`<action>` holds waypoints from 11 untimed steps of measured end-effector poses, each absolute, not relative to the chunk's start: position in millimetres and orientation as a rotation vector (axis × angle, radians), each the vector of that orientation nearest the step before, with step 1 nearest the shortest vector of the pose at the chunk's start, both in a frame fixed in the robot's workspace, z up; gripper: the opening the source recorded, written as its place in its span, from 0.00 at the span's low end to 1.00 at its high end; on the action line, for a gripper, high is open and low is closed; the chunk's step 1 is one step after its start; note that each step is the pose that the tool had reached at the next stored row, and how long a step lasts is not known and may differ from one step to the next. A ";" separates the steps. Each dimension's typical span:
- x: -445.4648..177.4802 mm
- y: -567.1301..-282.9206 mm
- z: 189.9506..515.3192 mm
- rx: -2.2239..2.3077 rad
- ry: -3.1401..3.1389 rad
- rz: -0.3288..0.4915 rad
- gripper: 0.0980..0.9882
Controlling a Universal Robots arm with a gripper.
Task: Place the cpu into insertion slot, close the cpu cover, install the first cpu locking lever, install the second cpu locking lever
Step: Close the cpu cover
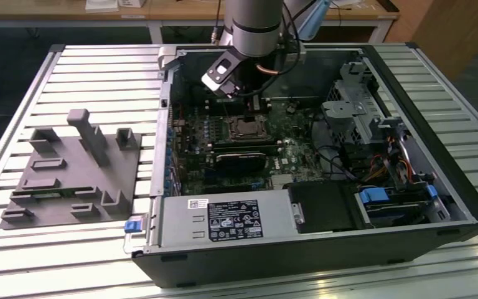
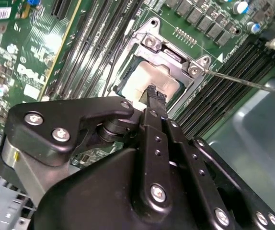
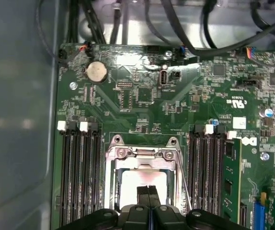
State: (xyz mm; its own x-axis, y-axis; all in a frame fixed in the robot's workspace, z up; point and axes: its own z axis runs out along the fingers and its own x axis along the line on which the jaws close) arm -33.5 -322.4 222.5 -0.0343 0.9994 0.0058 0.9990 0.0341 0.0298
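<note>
Cpu (image 2: 147, 76) lies right under fingers (image 2: 155, 98), w/ tips pressed together.

An open black computer case (image 1: 305, 265) lies on a ribbed metal tabletop (image 1: 98, 68). Beside it, toward the exterior view's left, sits a grey moulded holder (image 1: 73, 174) with upright posts. Inside the case, a labelled power-supply box (image 1: 222, 219) lies along the near wall, with a long black card (image 1: 243, 163) just behind it. In the first wrist view, a coin battery (image 3: 97, 72) sits on the green board (image 3: 142, 96), near rows of black memory slots (image 3: 80, 177) and dark cables (image 3: 176, 24).
</note>
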 end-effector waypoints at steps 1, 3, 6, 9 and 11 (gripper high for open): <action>-33.4 -322.4 222.5 2.151 2.267 0.040 0.01; -33.4 -322.4 222.4 2.110 2.306 0.040 0.01; -33.4 -322.5 222.4 2.047 2.363 0.041 0.01; -33.4 -322.5 222.3 1.982 2.418 0.042 0.01; -33.4 -322.4 222.2 1.937 2.455 0.042 0.01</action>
